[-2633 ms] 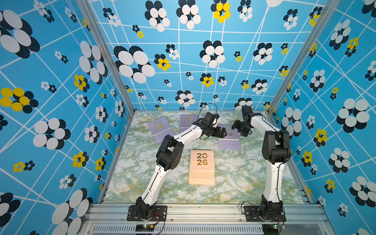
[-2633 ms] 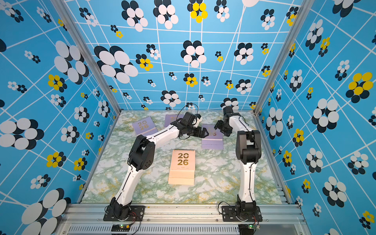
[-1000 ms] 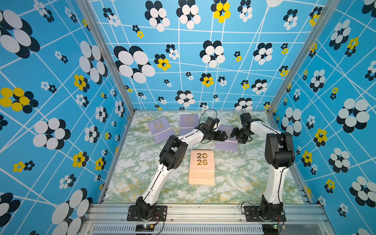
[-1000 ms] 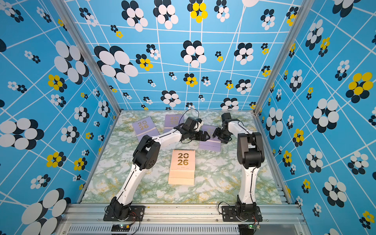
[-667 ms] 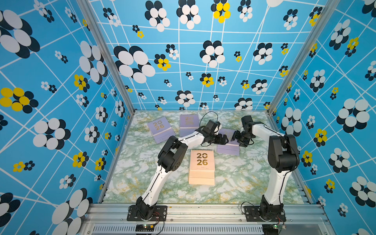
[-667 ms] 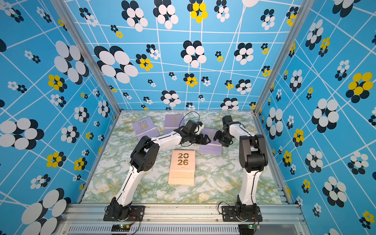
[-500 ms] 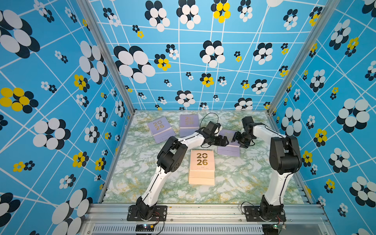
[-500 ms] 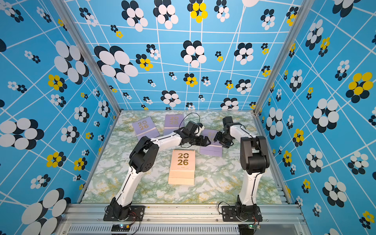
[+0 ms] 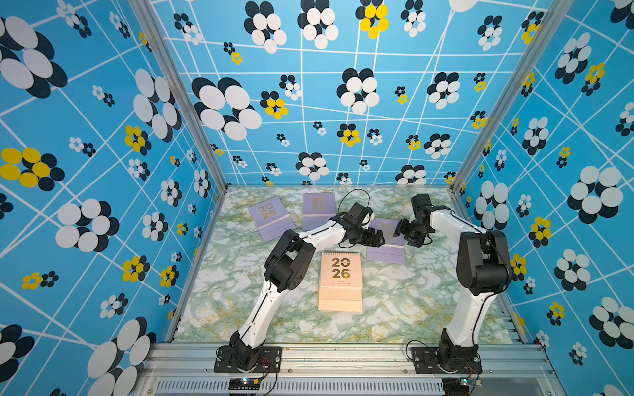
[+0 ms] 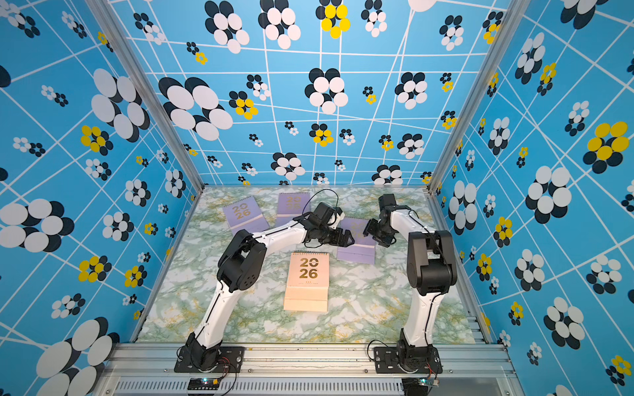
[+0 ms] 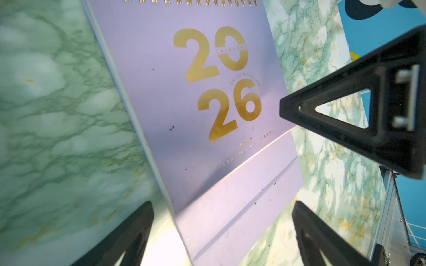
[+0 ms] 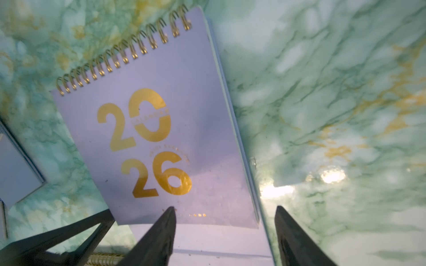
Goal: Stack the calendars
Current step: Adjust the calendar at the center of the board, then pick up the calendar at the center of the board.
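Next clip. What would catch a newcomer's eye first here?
The loud blue walls with black, white and yellow flowers surround everything. On the green marble table, a peach calendar with a bold gold 2026 lies in the middle. Just behind it to the right, the left gripper and right gripper, both open, face each other over one lilac calendar.

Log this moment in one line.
left gripper: open, at lilac calendar | right gripper: open, opposite side | grip: none yet | peach stack: centre | back-left lilac and back-centre lilac: unstacked
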`<state>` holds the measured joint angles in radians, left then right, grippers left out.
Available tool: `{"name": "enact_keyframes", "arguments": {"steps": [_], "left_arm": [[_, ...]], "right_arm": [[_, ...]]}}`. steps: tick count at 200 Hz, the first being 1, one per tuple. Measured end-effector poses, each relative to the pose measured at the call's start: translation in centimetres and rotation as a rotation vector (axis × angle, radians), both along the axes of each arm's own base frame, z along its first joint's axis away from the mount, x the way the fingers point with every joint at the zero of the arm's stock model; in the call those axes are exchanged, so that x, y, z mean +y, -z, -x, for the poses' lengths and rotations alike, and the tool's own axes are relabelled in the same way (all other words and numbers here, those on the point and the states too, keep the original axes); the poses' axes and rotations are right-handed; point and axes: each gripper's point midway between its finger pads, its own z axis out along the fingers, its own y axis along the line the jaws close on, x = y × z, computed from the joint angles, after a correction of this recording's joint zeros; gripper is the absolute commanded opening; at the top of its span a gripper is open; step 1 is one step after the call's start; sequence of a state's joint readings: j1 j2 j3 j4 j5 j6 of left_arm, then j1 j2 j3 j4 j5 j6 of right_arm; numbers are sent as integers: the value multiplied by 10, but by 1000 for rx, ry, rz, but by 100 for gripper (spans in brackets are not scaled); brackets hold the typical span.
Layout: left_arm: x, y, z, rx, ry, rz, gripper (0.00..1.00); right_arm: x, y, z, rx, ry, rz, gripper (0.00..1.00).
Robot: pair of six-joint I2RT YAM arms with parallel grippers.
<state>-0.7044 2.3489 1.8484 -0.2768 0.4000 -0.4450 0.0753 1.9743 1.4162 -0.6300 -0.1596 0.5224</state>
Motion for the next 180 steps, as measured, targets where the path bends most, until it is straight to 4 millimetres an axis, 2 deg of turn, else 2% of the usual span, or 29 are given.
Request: {"name": "enact_keyframes", "arguments": {"steps": [41,100,180], "left_arm": [[-6,-13,-14,-32,6,11,96],[-8,9,-15,6,8,-19,96],[-11,8,-20,5,9,-13,95]], "right_arm": [[0,10,-6,10,-11,4,69],[2,16,-11,14,-15,1,69],[11,14,-16,-6,-35,-53,68]]}}
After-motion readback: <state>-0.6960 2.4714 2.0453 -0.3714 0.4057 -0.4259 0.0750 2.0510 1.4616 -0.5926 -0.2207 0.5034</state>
